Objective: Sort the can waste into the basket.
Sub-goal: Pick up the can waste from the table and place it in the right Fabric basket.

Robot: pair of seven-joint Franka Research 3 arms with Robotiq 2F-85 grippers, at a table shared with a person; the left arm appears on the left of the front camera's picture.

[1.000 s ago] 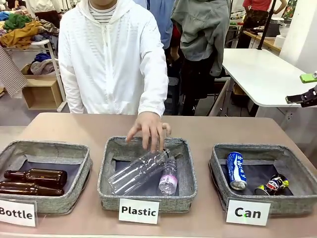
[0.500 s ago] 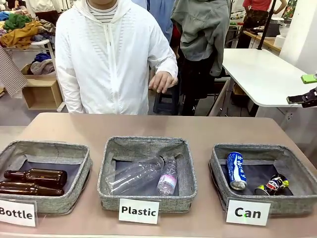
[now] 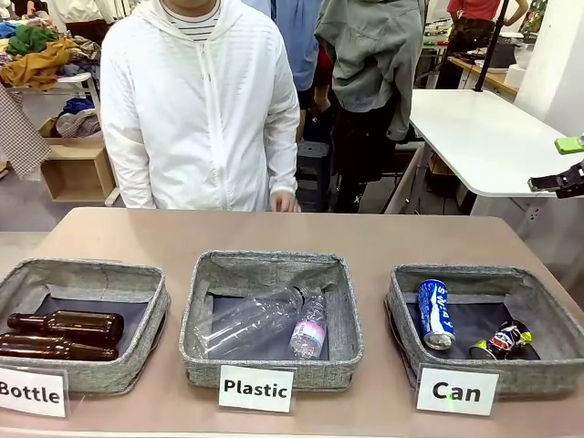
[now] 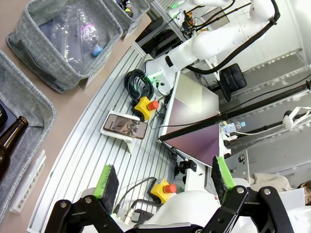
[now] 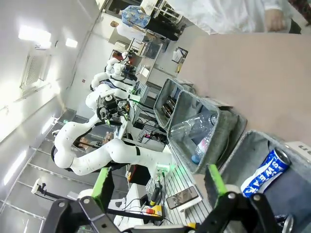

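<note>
Front row, right: basket (image 3: 401, 315) signed "Can", holding blue and white can (image 3: 435, 313) and, just beside it, black printed can (image 3: 502, 340), both lying down
Centre: basket signed "Plastic" (image 3: 347, 319) with two clear bottles (image 3: 251, 321)
Left: basket signed "Bottle" (image 3: 146, 315) with two brown bottles (image 3: 64, 333)
Left gripper (image 4: 163, 180): jaws spread wide, empty, off the table
Right gripper (image 5: 158, 187): jaws fully apart, empty, raised above the baskets
Far side: person's hand (image 3: 284, 201) at table edge

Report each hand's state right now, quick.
Left hand: open, holding nothing.
Right hand: open, holding nothing.
Person's hand: at the far table edge, holding nothing visible.
</note>
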